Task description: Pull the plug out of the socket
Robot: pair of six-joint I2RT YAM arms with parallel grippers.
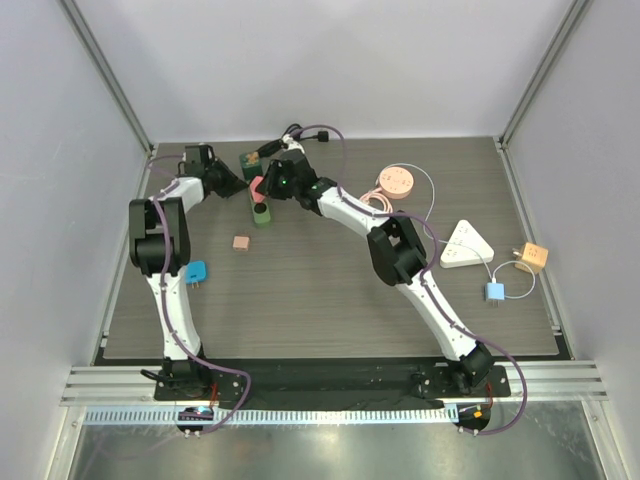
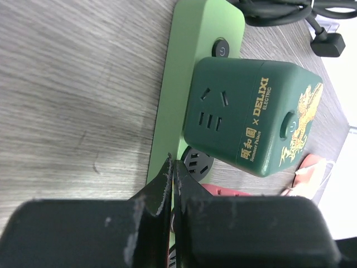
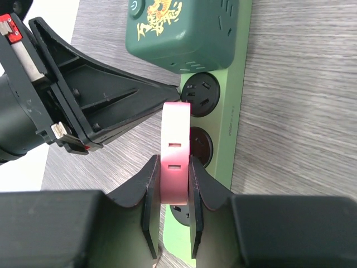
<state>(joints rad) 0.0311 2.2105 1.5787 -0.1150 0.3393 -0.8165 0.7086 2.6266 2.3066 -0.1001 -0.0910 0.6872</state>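
A light green power strip (image 3: 235,111) lies at the back of the table (image 1: 262,212). A dark green cube adapter (image 3: 181,30) is plugged into its far end. My right gripper (image 3: 174,167) is shut on a pink plug (image 3: 175,139) standing over the strip's middle socket; its prongs are hidden. My left gripper (image 2: 172,167) is shut and empty, its tips resting on the strip's edge (image 2: 184,84) beside the cube (image 2: 251,117). It shows as a black wedge in the right wrist view (image 3: 128,100). In the top view both grippers meet at the pink plug (image 1: 257,187).
A small tan cube (image 1: 240,243) and a blue plug (image 1: 195,272) lie left of centre. At the right are a pink round reel (image 1: 395,181), a white triangular charger (image 1: 466,245), an orange cube (image 1: 532,257) and a light blue adapter (image 1: 495,292). Black cable (image 1: 298,135) coils behind the strip.
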